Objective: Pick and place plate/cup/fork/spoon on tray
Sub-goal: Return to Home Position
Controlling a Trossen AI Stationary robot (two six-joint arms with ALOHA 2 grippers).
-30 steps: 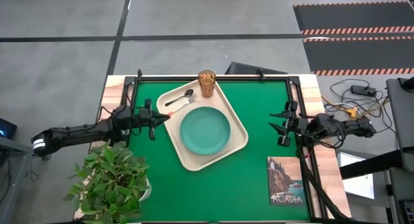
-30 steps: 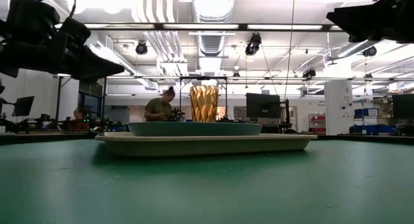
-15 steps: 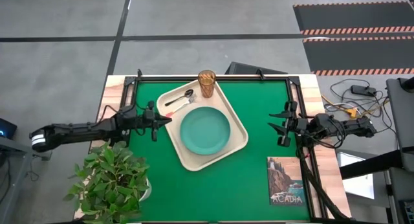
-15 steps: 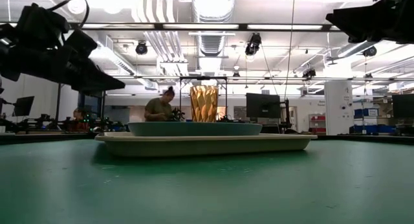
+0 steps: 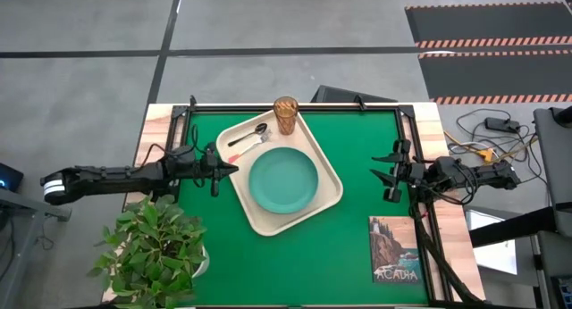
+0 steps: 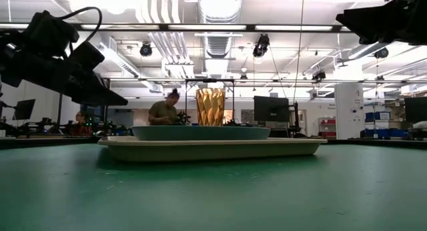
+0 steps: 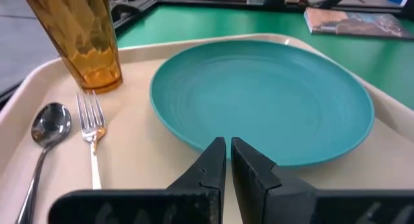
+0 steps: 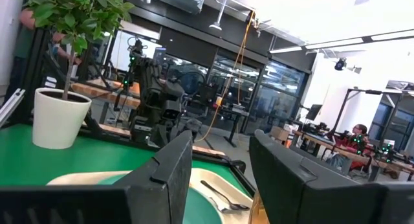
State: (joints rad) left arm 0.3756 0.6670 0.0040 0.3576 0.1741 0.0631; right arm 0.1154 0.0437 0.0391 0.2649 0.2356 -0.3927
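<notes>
The cream-white tray [image 5: 329, 191] lies on the green mat and bears all four things. The teal plate [image 5: 283, 179] sits in its middle. The amber cup [image 5: 285, 115] stands upright at its far corner. The spoon [image 7: 48, 130] and the red-handled fork [image 7: 90, 130] lie side by side near the cup. My left gripper [image 5: 219, 169] is shut and empty, hovering at the tray's left rim with its fingertips [image 7: 228, 153] pointing at the plate [image 7: 262, 98]. My right gripper [image 5: 389, 175] is open and empty over the mat's right side.
A potted plant [image 5: 152, 246] stands at the near left corner. The "Acadia" book [image 5: 395, 249] lies at the near right. Bare green mat [image 5: 357, 139] lies between the tray and my right gripper. A person [image 6: 163, 111] shows in the room beyond.
My left gripper has stayed at the tray's left rim and has come down a little. The tray and the things on it have stayed where they were.
</notes>
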